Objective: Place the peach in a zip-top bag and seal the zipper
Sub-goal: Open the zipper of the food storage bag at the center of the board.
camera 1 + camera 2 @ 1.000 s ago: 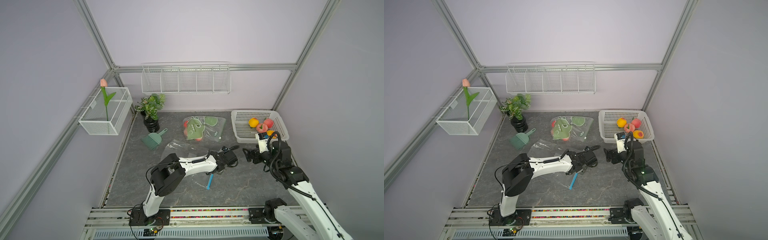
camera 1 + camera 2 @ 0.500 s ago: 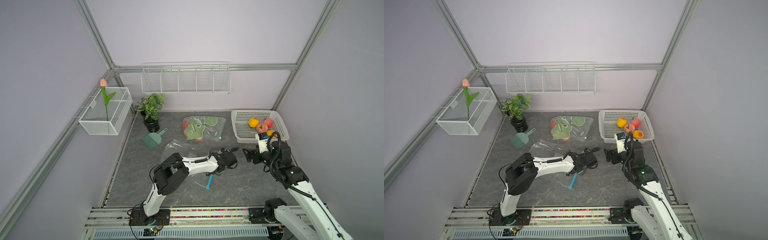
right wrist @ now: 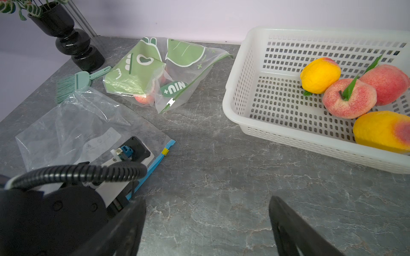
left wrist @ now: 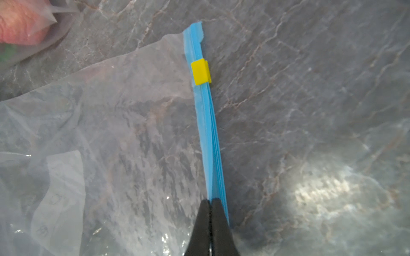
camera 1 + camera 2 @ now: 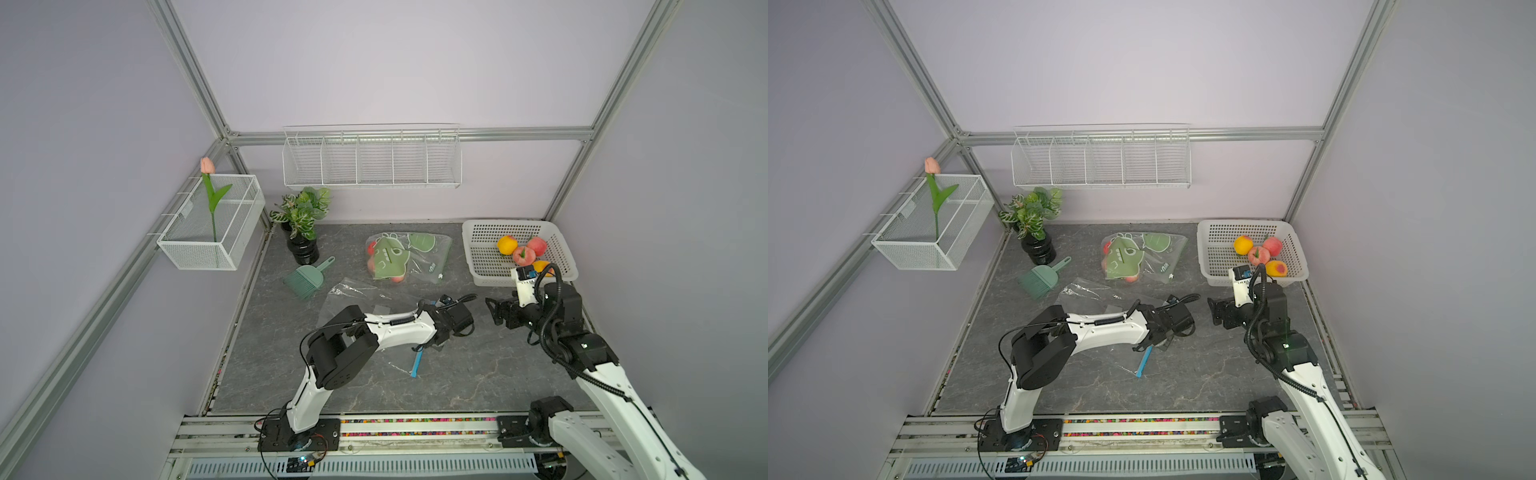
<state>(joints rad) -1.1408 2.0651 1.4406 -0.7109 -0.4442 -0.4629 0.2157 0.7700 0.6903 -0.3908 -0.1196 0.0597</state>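
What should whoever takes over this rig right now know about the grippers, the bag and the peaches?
Left gripper: shut on the blue zipper strip of the clear bag, which lies flat and empty on the table. The yellow slider sits near the strip's far end.
Right gripper: open, empty, hovering over bare table near the white basket.
Peaches: the loose ones are in the basket, none picked up.
A printed bag at the back already holds fruit.
Done: bag edge gripped.
Left: open the mouth, put a peach in, slide the zipper shut.
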